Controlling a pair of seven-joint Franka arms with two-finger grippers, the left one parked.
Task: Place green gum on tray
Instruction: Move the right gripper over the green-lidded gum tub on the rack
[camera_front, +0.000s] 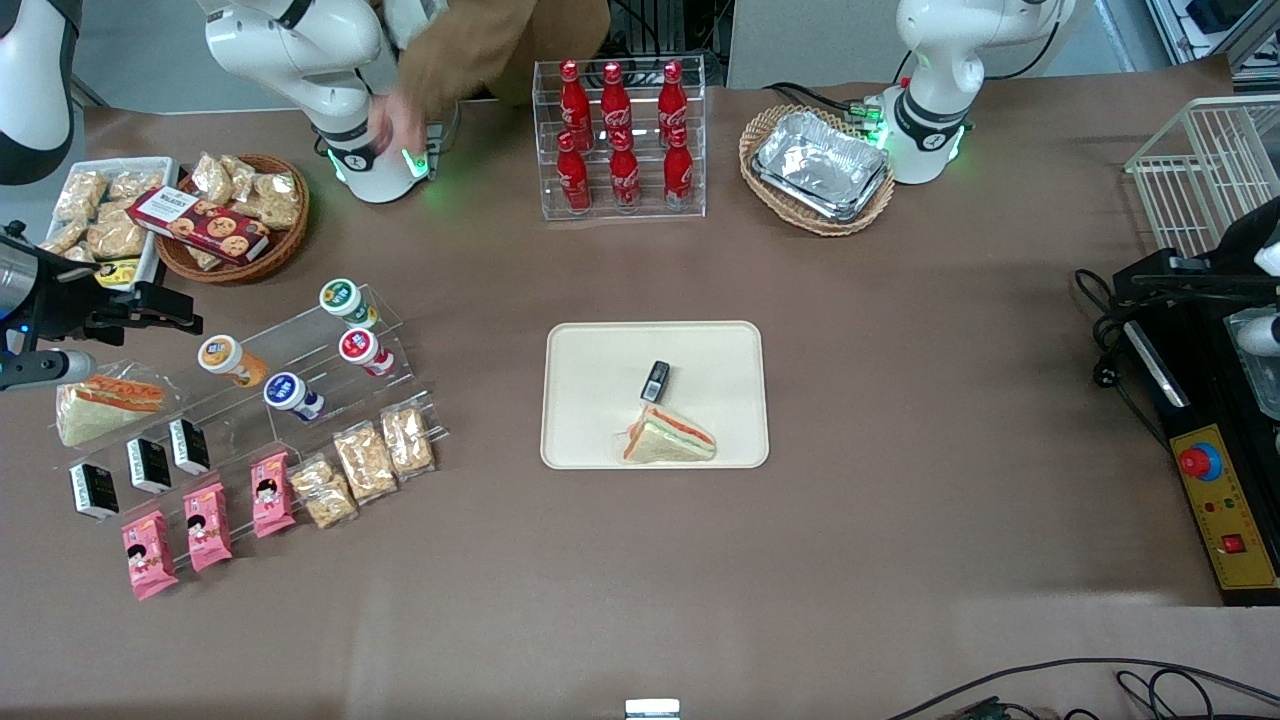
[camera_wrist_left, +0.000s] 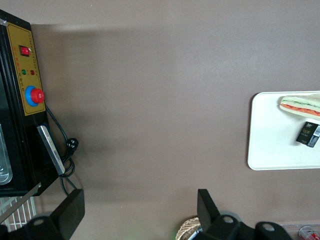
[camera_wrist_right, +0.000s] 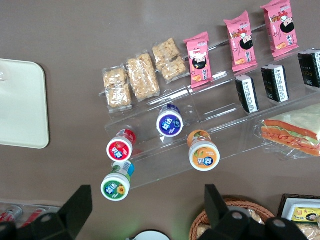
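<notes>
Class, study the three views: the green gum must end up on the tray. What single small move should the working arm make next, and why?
Probably carry the hand over the green gum and lower it. The hand hangs open and empty at the working arm's end of the table, and the gum sits untouched on the clear stand, apart from the tray.

- A matt brown cloth-like covering is seen on the table (camera_front: 900, 400).
- The tray (camera_front: 590, 400) is smooth cream plastic.
- The display rack (camera_wrist_right: 220, 117) is clear glossy acrylic.
- The gripper (camera_wrist_right: 145, 212), above the green gum (camera_wrist_right: 116, 186), is matt black.
</notes>
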